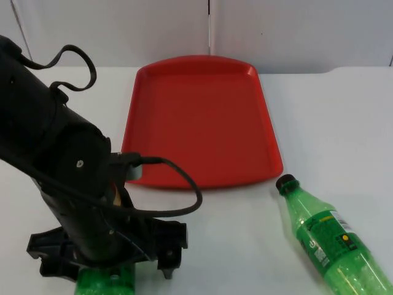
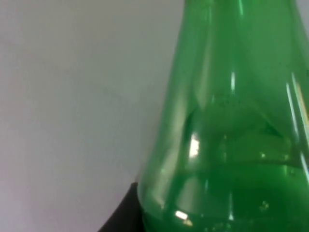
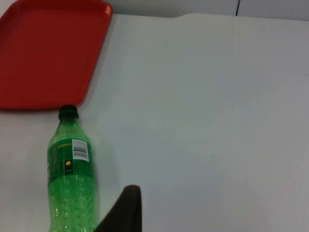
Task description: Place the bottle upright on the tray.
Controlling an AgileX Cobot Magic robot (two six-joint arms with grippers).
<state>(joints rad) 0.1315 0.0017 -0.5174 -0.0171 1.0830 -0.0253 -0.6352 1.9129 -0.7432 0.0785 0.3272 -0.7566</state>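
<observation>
Two green plastic bottles are on the white table. One bottle (image 1: 325, 243) with a black cap and a label lies on its side at the front right, cap toward the red tray (image 1: 202, 117). That bottle (image 3: 70, 179) also lies ahead of the right gripper's black fingertip (image 3: 123, 212), apart from it. The other bottle (image 1: 104, 281) is at the front left, under my left gripper (image 1: 105, 270). That gripper stands open with a finger on each side of it. In the left wrist view this bottle (image 2: 227, 145) looms close beside the fingertip (image 2: 123, 215).
The red tray (image 3: 43, 53) lies flat in the middle of the table with nothing on it, its far edge near the grey partition wall (image 1: 123, 31). The left arm (image 1: 55, 153) covers the table's front left.
</observation>
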